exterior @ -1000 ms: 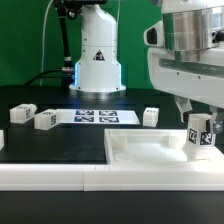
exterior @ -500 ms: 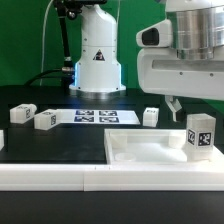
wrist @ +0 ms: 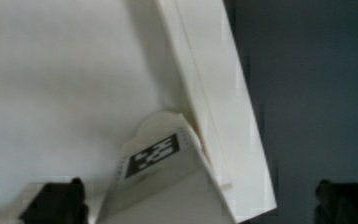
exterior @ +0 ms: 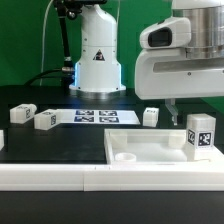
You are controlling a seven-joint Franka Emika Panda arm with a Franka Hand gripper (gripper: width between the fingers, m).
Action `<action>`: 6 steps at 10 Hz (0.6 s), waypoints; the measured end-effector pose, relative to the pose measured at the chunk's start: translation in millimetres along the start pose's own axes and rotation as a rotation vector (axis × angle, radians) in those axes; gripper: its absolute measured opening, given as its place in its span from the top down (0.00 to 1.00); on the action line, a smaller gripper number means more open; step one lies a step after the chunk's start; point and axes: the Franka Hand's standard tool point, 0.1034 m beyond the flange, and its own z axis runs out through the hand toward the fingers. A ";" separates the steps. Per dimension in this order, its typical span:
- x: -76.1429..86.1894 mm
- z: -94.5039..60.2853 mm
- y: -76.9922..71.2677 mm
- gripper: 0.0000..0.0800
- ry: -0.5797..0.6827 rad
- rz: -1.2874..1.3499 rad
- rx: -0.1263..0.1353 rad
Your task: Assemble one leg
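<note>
A white leg (exterior: pixel 201 133) with a black-and-white tag stands upright in the near corner of the large white slab (exterior: pixel 150 150), at the exterior view's right. My gripper (exterior: pixel 192 108) hangs just above it, open and holding nothing. One fingertip (exterior: pixel 169 113) shows to the exterior view's left of the leg. In the wrist view the leg (wrist: pixel 167 160) lies between the two dark fingertips (wrist: pixel 55 200), untouched, with the slab (wrist: pixel 69 80) behind it. Three more legs lie on the table: two (exterior: pixel 23 113) (exterior: pixel 45 119) at the left and one (exterior: pixel 150 116) behind the slab.
The marker board (exterior: pixel 95 116) lies flat behind the slab. The arm's white base (exterior: pixel 97 60) stands at the back. A white part (exterior: pixel 2 140) shows at the exterior view's left edge. A white rail (exterior: pixel 60 178) runs along the front.
My gripper has opened and turned. The leg stays upright in the slab's corner.
</note>
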 end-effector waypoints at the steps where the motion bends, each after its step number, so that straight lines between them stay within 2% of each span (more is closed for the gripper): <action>1: 0.2 0.1 0.2 0.19 0.003 -0.126 -0.010; 3: 5.1 -0.8 -0.1 0.19 0.044 -0.277 -0.036; 4: 10.0 -2.7 -0.5 0.19 0.118 -0.327 -0.043; 5: 13.4 -3.6 6.9 0.19 0.207 -0.371 -0.035; 6: 11.8 -0.5 17.9 0.19 0.210 -0.423 -0.044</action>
